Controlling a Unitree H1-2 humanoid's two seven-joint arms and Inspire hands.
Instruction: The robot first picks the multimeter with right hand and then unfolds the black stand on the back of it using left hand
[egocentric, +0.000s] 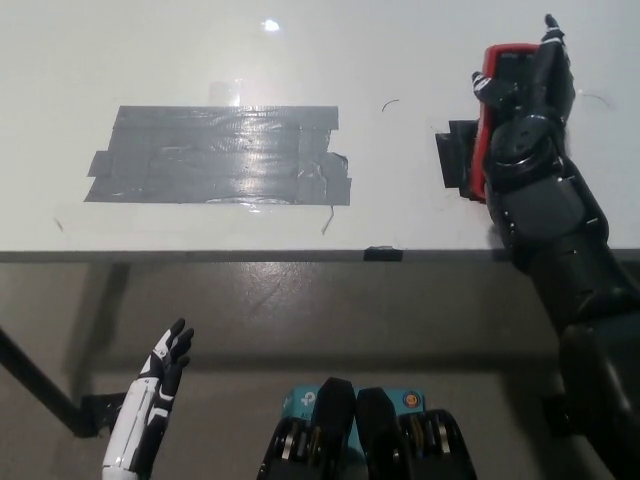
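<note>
Multimeter (497, 100), red-edged, right of tape patch (220, 155), clasped by right hand (528, 95); left hand (165, 365) open below table edge (250, 256).

The black right robot hand (530, 90) lies over the red multimeter (497, 75) at the far right of the white worktop (400, 200). Grey tape (220, 155) lies mid-left. The white left robot hand (165, 365) hangs below the edge, fingers apart.
</note>
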